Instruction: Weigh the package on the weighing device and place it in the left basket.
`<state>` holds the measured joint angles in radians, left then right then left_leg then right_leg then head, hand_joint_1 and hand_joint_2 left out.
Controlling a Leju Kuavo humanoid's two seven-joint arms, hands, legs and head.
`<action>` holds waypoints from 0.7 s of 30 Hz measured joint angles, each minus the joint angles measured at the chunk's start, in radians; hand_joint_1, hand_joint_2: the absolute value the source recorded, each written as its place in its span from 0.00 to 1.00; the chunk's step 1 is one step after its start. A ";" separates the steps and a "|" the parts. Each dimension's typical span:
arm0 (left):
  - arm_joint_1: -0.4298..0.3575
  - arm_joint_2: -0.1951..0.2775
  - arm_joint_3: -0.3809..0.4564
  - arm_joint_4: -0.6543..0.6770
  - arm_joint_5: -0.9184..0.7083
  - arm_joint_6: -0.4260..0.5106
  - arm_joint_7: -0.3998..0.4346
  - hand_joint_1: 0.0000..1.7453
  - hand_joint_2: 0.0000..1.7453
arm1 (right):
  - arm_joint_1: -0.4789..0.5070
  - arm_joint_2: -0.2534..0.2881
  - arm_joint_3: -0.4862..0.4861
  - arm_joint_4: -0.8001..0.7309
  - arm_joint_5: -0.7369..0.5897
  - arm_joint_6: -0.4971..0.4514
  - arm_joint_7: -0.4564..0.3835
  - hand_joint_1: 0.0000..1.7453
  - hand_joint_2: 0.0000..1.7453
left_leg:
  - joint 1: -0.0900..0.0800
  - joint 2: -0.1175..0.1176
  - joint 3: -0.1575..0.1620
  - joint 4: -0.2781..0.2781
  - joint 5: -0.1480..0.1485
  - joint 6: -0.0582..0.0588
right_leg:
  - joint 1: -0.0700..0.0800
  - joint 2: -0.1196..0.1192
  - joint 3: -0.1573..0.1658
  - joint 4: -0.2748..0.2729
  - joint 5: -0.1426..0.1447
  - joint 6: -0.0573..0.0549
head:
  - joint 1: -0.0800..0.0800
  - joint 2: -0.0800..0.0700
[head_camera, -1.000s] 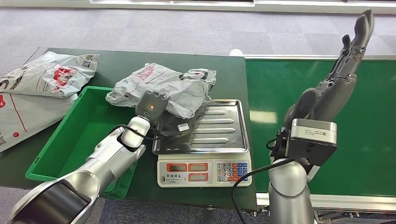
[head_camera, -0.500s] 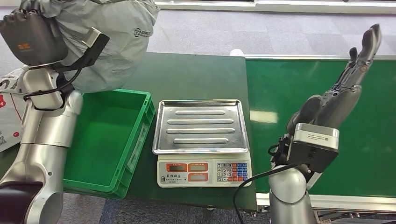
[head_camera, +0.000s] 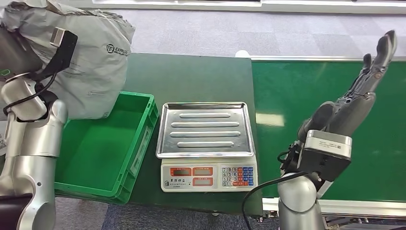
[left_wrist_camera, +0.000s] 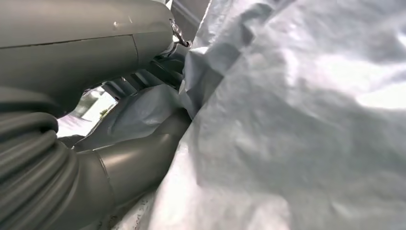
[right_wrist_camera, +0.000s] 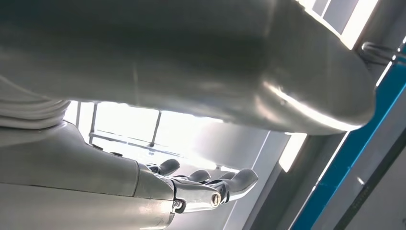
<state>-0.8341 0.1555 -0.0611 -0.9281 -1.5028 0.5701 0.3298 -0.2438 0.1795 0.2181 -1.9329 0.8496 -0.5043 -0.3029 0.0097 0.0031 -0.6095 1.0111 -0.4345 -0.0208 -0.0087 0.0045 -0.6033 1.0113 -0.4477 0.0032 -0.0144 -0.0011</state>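
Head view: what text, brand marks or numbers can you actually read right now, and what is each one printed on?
"EXPRESS", beside a small round logo: on the grey package that the left hand holds above the green basket.
Keypad digits on the scale: too small to read reliably.
Scale's displays and brand line: too small and blurred to read.

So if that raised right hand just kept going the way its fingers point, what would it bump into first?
Probably nothing nearby. The right hand points up and away over the green conveyor belt, fingers spread and holding nothing. Its line looks free as far as the head view shows, though depth is hard to judge.
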 joint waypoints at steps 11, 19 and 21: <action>0.140 0.038 -0.042 0.237 0.000 0.128 0.037 0.00 0.00 | 0.004 -0.001 -0.022 -0.006 0.004 0.069 0.005 0.00 0.00 | 0.000 0.003 0.000 -0.001 0.000 -0.001 | 0.000 0.003 -0.002 0.000 0.001 -0.003 | 0.000 0.000; 0.214 -0.163 0.348 -0.334 0.275 0.134 -0.617 0.00 0.00 | 0.018 -0.001 -0.031 -0.006 0.003 0.066 -0.004 0.00 0.00 | 0.000 0.004 -0.002 -0.001 -0.001 -0.001 | 0.000 0.003 -0.004 0.000 0.001 -0.003 | 0.000 0.000; 0.211 -0.223 0.424 -0.429 0.400 0.135 -0.746 0.00 0.00 | 0.018 -0.001 -0.031 -0.006 0.003 0.066 -0.002 0.00 0.00 | -0.001 0.004 -0.002 -0.001 -0.001 -0.001 | -0.001 0.003 -0.004 0.000 0.001 -0.003 | 0.000 0.000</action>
